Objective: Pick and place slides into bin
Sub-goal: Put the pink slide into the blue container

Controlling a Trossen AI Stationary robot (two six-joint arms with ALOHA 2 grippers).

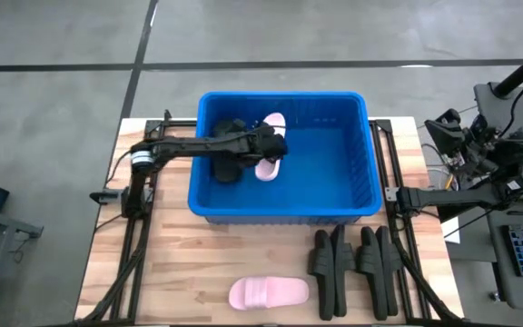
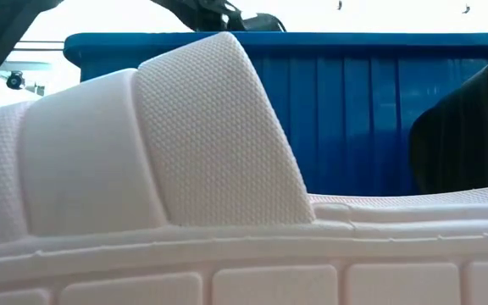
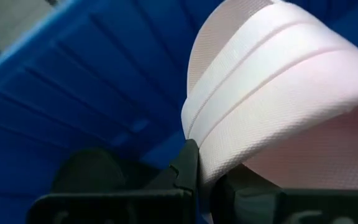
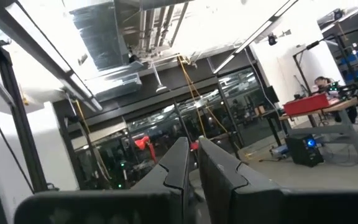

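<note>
Pincer work first: your left pincer (image 1: 269, 145) is clamped on the broad strap of a pale pink slip-on slide (image 1: 271, 156), holding it inside the large bright blue ribbed plastic bin (image 1: 352, 195), toward its left half, beside a matte black slide (image 1: 229, 145) already in there. Your right pincer (image 4: 192, 163) is closed on nothing, parked off the right edge of the wooden worktop (image 1: 180, 263). On the near worktop you have the other pale pink slide (image 1: 269, 293) and four matte black slides (image 1: 354, 268) standing on edge to its right.
</note>
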